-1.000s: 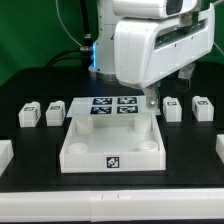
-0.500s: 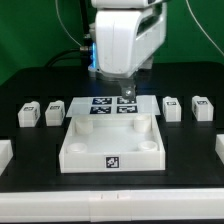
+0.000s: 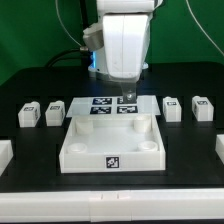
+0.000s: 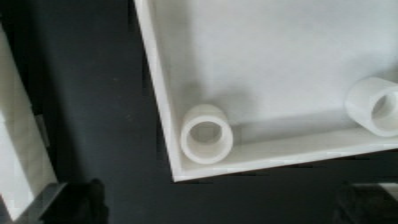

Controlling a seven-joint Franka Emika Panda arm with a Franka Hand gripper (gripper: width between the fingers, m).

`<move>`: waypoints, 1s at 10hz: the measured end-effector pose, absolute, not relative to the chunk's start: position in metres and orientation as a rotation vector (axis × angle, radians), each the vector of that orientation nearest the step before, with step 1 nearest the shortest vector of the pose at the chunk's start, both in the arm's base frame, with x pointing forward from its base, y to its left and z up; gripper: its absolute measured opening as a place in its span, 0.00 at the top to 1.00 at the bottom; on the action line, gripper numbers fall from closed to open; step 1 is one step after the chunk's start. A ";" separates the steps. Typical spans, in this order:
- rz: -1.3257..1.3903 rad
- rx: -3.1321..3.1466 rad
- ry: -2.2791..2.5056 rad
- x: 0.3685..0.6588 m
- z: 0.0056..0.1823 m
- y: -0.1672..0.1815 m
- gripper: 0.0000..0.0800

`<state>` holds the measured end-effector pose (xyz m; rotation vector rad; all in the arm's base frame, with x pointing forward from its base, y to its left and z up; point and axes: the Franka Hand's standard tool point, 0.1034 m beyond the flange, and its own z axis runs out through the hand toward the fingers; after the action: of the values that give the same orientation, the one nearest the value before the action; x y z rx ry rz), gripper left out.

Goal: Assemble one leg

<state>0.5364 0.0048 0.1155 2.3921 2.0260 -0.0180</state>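
End effector [image 3: 127, 97] hangs under the white arm body, over the marker board [image 3: 113, 105] at the back edge of the tray [image 3: 110, 158]. In ext. view its tips are mostly hidden. In wrist view the dark fingers [image 4: 54, 203] sit far apart w/ nothing between them: spread wide, holding nothing.

Wrist view looks down at a tray corner [image 4: 267, 60] w/ two round sockets, one [image 4: 205, 137] near the rim, on the black desk [image 4: 89, 100].

Legs all lie on the desk [image 3: 30, 178], none touched. Inner right leg [image 3: 172, 108] and outer right leg [image 3: 201, 107] are at the ext. view's right of the tray, near each other. Inner left leg [image 3: 54, 113] and outer left leg [image 3: 29, 114] are at its left. Inner right leg is nearest the end effector but clearly apart from it.
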 end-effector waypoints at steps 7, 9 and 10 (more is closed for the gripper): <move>-0.062 2.413 2.041 0.491 0.091 -0.015 0.19; -0.058 2.384 2.091 0.450 0.064 -0.018 0.19; -0.031 2.374 2.093 0.447 0.052 -0.017 0.19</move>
<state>0.4472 -0.0167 0.0518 2.3740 2.0928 -0.0309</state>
